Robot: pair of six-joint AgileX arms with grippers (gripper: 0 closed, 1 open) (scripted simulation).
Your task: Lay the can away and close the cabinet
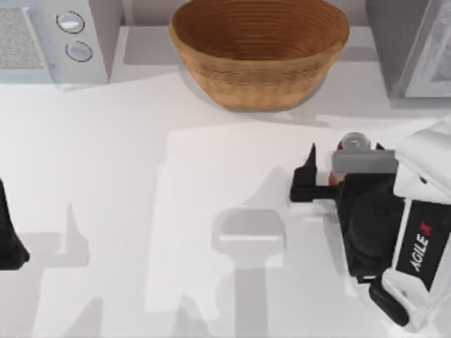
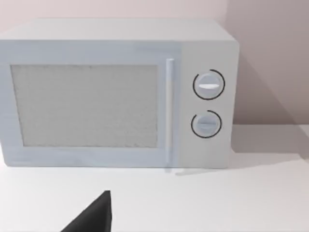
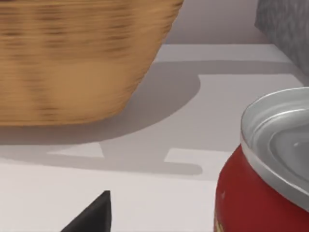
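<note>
The small red can (image 1: 352,144) with a silver top stands upright on the table at the right, partly under my right wrist. My right gripper (image 1: 344,167) is open around it: one black finger (image 1: 309,169) stands left of the can with a gap between them, and the other finger is hidden. The right wrist view shows the can (image 3: 260,193) very close and a black fingertip (image 3: 94,215) apart from it. The grey speckled cabinet (image 1: 402,42) stands at the back right, with its lighter door panel (image 1: 438,56) at the frame edge. My left gripper (image 1: 10,243) is parked at the left edge, open.
A large woven bowl (image 1: 259,49) sits at the back centre, just beyond the can. A white appliance with two round knobs (image 1: 70,35) stands at the back left, and the left wrist view faces the appliance (image 2: 116,96). The white tabletop (image 1: 141,211) lies between the arms.
</note>
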